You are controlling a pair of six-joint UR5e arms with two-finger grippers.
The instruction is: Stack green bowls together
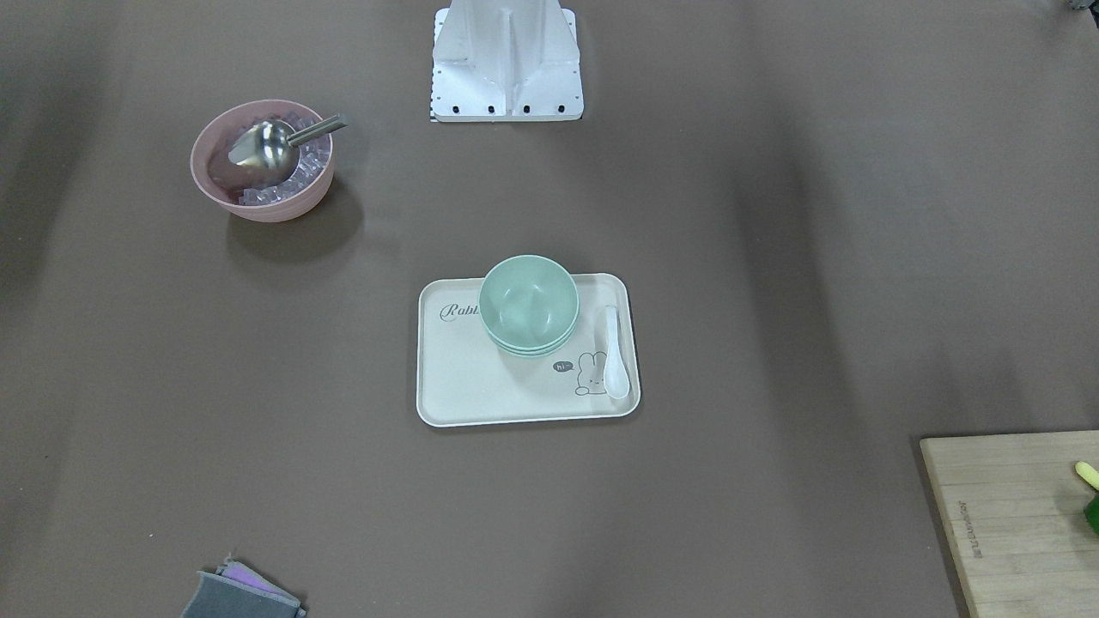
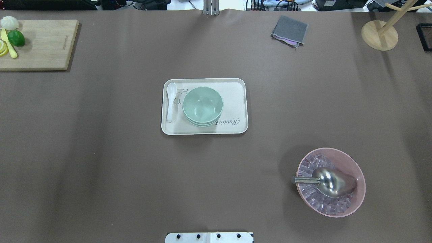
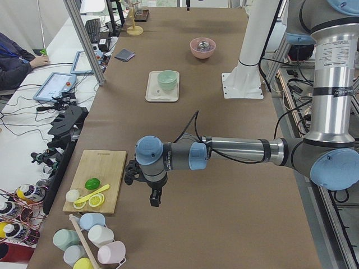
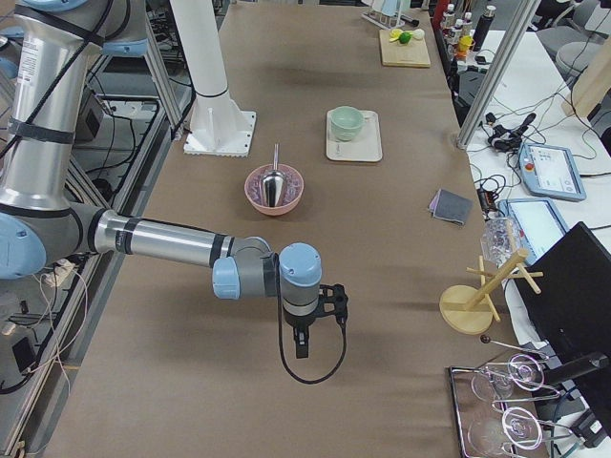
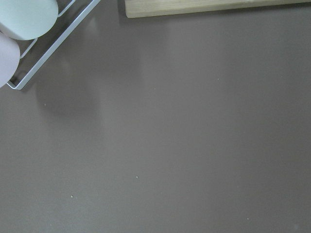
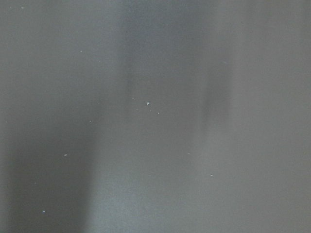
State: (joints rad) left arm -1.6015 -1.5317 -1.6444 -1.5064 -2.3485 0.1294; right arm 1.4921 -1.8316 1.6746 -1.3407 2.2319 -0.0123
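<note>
The green bowls [image 2: 202, 105] sit nested in one stack on the cream rabbit tray [image 2: 236, 91] at the table's middle; they also show in the front view [image 1: 528, 302] and both side views [image 3: 166, 78] [image 4: 347, 121]. A white spoon [image 2: 171, 101] lies on the tray beside the stack. My left gripper [image 3: 155, 197] hangs over bare table far from the tray, near the cutting board. My right gripper [image 4: 302, 343] hangs over bare table at the other end. Both show only in side views, so I cannot tell whether they are open or shut.
A pink bowl [image 2: 361, 189] with ice and a metal scoop [image 2: 332, 182] stands on my right. A wooden cutting board [image 2: 44, 44] with lime and lemon is at the far left. A grey cloth [image 2: 289, 30] and a wooden stand [image 2: 379, 33] are at the far right. Cups [image 3: 84, 241] lie in a rack.
</note>
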